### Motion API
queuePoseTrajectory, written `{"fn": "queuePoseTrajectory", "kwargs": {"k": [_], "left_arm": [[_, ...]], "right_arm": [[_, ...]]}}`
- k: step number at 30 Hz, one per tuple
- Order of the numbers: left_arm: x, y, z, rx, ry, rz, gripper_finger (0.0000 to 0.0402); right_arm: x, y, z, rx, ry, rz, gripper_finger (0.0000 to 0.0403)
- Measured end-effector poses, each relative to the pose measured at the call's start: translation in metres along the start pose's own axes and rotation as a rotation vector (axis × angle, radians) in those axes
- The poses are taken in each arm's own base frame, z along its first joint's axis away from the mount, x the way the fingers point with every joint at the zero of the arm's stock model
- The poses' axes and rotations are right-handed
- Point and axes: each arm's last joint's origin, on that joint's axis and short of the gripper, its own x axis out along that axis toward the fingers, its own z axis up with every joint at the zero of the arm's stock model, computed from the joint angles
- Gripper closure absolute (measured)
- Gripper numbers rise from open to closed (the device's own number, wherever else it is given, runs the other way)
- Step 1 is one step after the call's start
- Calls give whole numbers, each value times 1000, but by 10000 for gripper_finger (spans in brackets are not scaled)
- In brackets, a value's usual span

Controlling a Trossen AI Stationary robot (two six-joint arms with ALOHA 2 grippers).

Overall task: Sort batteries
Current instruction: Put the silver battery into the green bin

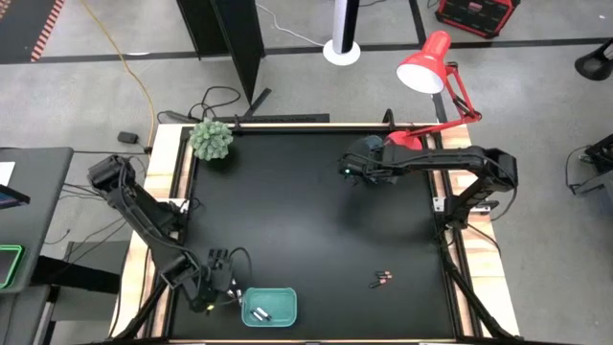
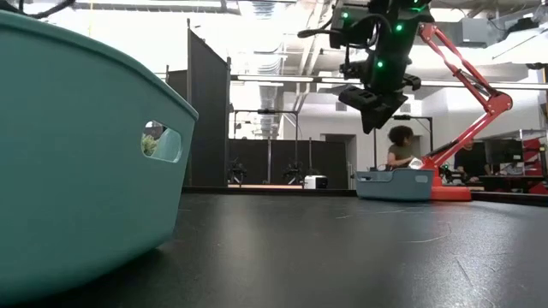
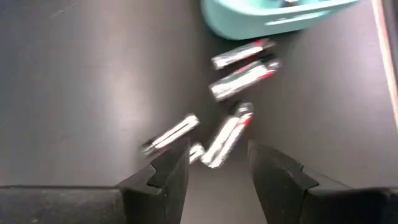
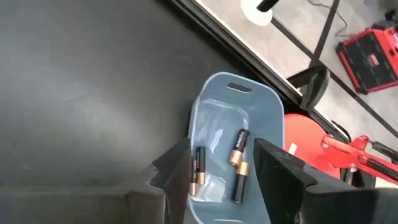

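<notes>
While my left gripper (image 3: 217, 180) hangs low by the teal plastic tray (image 1: 269, 305) at the near table edge, fingers spread and pinching nothing, at least five silver-and-red cylindrical batteries (image 3: 225, 137) lie loose on the black tabletop (image 1: 306, 211) just ahead of it; I judge a pick is next, needing one battery lined up between the fingers. Two more loose batteries (image 1: 383, 279) lie close together toward the right. My right gripper (image 4: 221, 171) hovers spread over the pale blue plastic tray (image 4: 214, 93) holding four dark copper-topped batteries (image 4: 238, 149), apparently at drop-off.
</notes>
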Motion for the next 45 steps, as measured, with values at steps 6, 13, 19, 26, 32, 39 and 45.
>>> {"fn": "queuePoseTrajectory", "kwargs": {"k": [6, 13, 19, 26, 32, 39, 45], "left_arm": [[13, -12, -3, 29, -5, -9, 242], [30, -14, -8, 17, 38, 38, 242], [38, -15, -9, 15, 55, 52, 242], [43, -16, -10, 12, 61, 59, 273], [44, -17, -10, 10, 60, 60, 334], [44, -16, -10, 12, 60, 60, 360], [41, -17, -10, 14, 55, 44, 360]], "right_arm": [[-3, 4, -1, -2, -16, 16, 225], [-5, 6, -2, -7, -19, 20, 226], [-6, 7, -2, -9, -22, 23, 226], [-6, 6, -2, -7, -22, 23, 226], [-6, 6, -2, -7, -22, 23, 226], [-6, 7, -2, -10, -23, 25, 226], [-10, 12, -4, -23, -37, 42, 226]]}}
